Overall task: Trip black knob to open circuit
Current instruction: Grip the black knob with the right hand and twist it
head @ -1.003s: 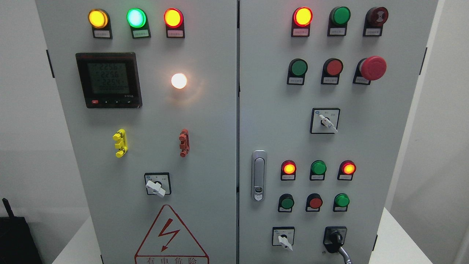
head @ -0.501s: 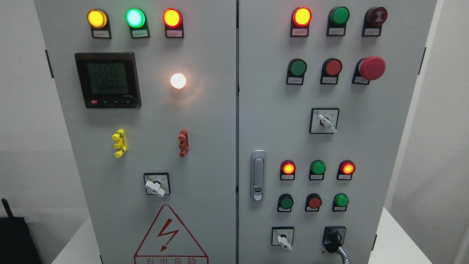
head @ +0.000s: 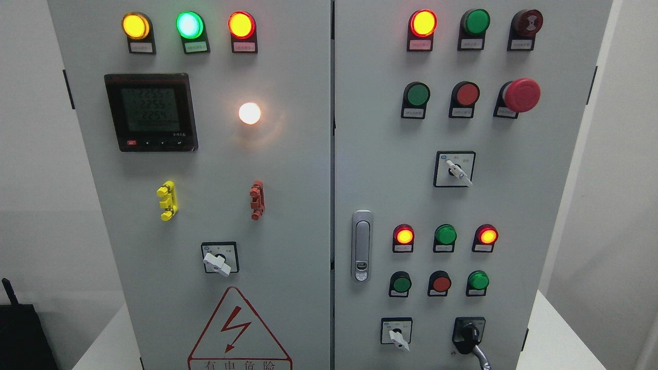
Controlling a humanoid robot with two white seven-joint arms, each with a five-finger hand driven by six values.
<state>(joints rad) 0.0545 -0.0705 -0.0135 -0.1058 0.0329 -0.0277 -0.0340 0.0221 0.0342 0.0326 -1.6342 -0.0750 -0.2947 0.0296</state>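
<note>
Neither hand shows, so their state cannot be told; the reach seems not begun, and next a hand must rise to the black knob (head: 469, 334) at the cabinet's (head: 308, 169) lower right and turn it.

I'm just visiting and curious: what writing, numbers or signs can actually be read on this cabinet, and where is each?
"有电危险", cut off by the picture's edge: under the red lightning-bolt warning triangle, left door.
Digital meter: rows of digits, too blurred to read surely.
Small labels under the lamps and buttons: too small to read.
</note>
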